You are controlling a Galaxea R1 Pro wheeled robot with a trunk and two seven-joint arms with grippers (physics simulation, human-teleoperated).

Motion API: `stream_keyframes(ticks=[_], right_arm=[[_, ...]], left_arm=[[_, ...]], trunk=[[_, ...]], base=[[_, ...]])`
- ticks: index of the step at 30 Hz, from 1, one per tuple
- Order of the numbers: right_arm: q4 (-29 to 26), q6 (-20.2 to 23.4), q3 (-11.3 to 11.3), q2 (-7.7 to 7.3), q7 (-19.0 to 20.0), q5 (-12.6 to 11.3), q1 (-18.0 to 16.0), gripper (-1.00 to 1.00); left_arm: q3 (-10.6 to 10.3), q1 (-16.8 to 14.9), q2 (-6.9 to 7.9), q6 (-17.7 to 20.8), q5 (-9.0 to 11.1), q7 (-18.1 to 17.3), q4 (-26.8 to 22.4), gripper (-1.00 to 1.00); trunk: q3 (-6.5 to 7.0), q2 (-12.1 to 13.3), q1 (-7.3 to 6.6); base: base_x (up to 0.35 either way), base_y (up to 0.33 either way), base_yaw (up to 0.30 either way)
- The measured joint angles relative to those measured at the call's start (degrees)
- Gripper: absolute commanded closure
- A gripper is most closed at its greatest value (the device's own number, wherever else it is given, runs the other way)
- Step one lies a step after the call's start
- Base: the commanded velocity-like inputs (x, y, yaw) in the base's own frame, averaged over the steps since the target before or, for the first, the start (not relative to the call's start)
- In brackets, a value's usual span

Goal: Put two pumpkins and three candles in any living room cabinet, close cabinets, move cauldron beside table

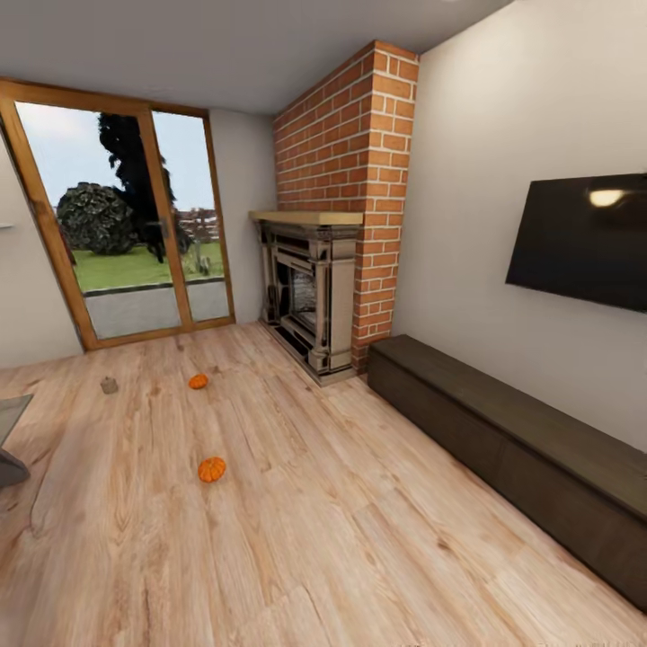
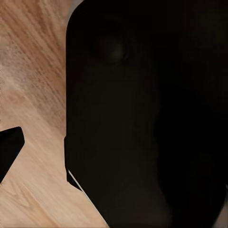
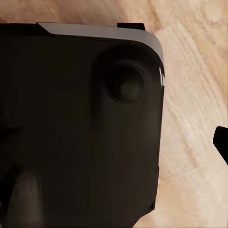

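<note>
Two orange pumpkins lie on the wooden floor in the head view, one nearer [image 1: 212, 469] and one farther [image 1: 199, 381]. A small grey-beige stub [image 1: 110, 385], perhaps a candle, stands left of the farther pumpkin. The long low dark-brown cabinet [image 1: 503, 440] runs along the right wall under the TV, with its fronts shut. A grey corner at the left edge may be the table [image 1: 11, 431]. The cauldron is out of view. Each wrist view looks down at floor past a dark part of the robot, with one dark fingertip of the left gripper [image 2: 9, 148] and of the right gripper [image 3: 221, 141] at the edge.
A brick chimney with a fireplace [image 1: 310, 296] stands at the far end of the cabinet. Glass doors [image 1: 126, 225] fill the back wall. A dark TV [image 1: 584, 238] hangs on the right wall. Open wooden floor lies between me and the pumpkins.
</note>
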Motion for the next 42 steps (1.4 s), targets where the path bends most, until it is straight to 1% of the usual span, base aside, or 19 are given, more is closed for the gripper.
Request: stream_keyframes(ticks=[12,24,27,35,42], right_arm=[[0.01,0.02,0.0,0.0,0.0,0.03,-0.01,-1.0],[-0.69,0.02,-0.08,-0.09,0.08,-0.04,0.0,-1.0],[-0.75,0.02,-0.08,-0.09,0.07,-0.04,-0.01,-1.0],[-0.78,0.02,-0.08,-0.09,0.03,-0.05,-0.01,-1.0],[-0.8,0.02,-0.08,-0.09,0.08,-0.05,-0.01,-1.0]], left_arm=[[0.0,0.0,-0.01,0.0,0.0,0.21,0.0,-1.0],[0.0,0.0,-0.01,0.0,0.0,0.24,0.0,-1.0],[0.0,0.0,-0.01,0.0,0.01,0.24,0.0,-1.0],[0.0,0.0,-0.01,0.0,0.01,0.24,0.0,-1.0],[0.0,0.0,-0.01,0.0,0.01,0.24,0.0,-1.0]], trunk=[[0.0,0.0,0.01],[-0.01,0.0,0.03],[-0.03,0.0,0.03],[-0.04,0.0,0.0],[-0.03,0.0,0.0]], base=[[-0.101,0.0,-0.043],[-0.284,0.0,-0.262],[-0.245,0.0,-0.09],[-0.046,0.0,-0.047],[-0.001,0.0,-0.262]])
